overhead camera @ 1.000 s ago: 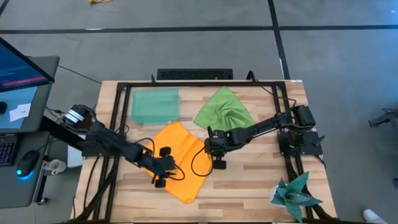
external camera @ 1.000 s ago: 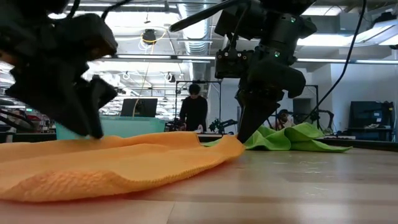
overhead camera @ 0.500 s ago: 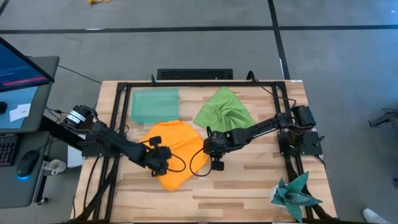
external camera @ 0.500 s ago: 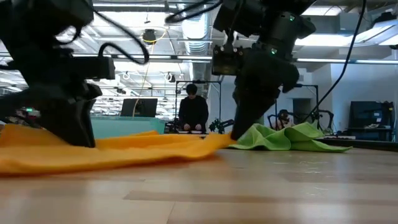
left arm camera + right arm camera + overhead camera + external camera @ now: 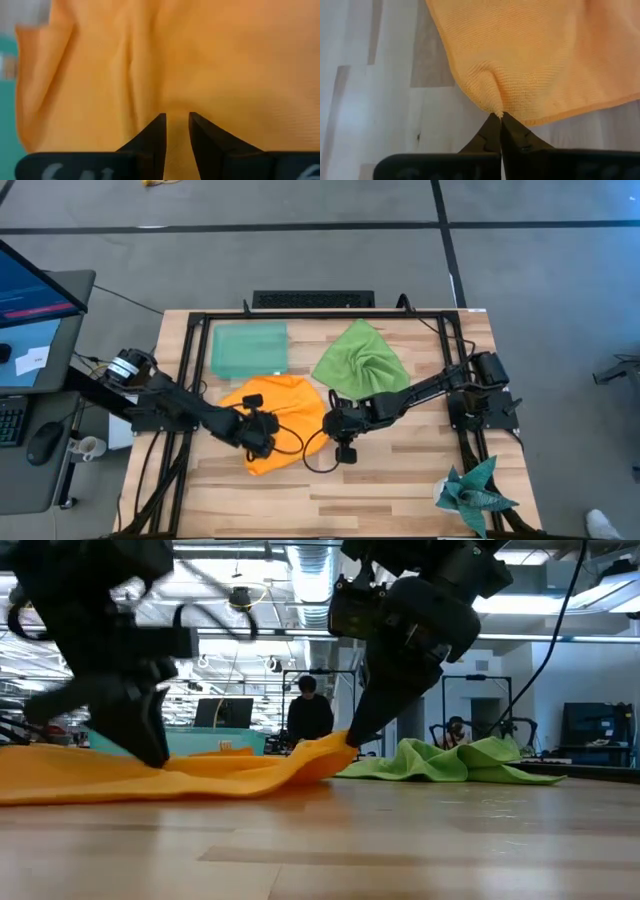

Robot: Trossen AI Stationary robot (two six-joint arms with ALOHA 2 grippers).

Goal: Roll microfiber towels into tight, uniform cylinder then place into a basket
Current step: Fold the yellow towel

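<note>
The orange microfiber towel (image 5: 278,412) lies bunched on the table's middle, partly folded over itself. My left gripper (image 5: 260,440) is part open over the towel's near left part. My right gripper (image 5: 333,423) is shut on its right edge. The lime green towel (image 5: 360,360) lies crumpled on the table farther back. The mint-green basket (image 5: 248,348) stands at the far left, with nothing in it. My left gripper has its two fingers part open over the orange cloth (image 5: 177,112), slanting down from the table's left. The cloth around it (image 5: 90,780) lies on the table. My right gripper pinches the towel's hemmed edge (image 5: 496,111) in a small pucker between its two fingertips, slanting down from the table's right. That end (image 5: 325,752) is lifted a little off the wood and the cloth sags from it down to the table.
A dark teal spiky plant (image 5: 478,490) sits at the near right corner. A black frame (image 5: 320,315) runs around the tabletop. Bare wood (image 5: 400,470) lies near the front edge. People show in the room behind the table in the low view.
My left gripper has gone toward the far edge and tipped downward, drawing the towel's near corner back, so the towel now lies shorter and bunched. My right gripper has shifted slightly toward the left and risen, lifting the towel's right end off the table.
</note>
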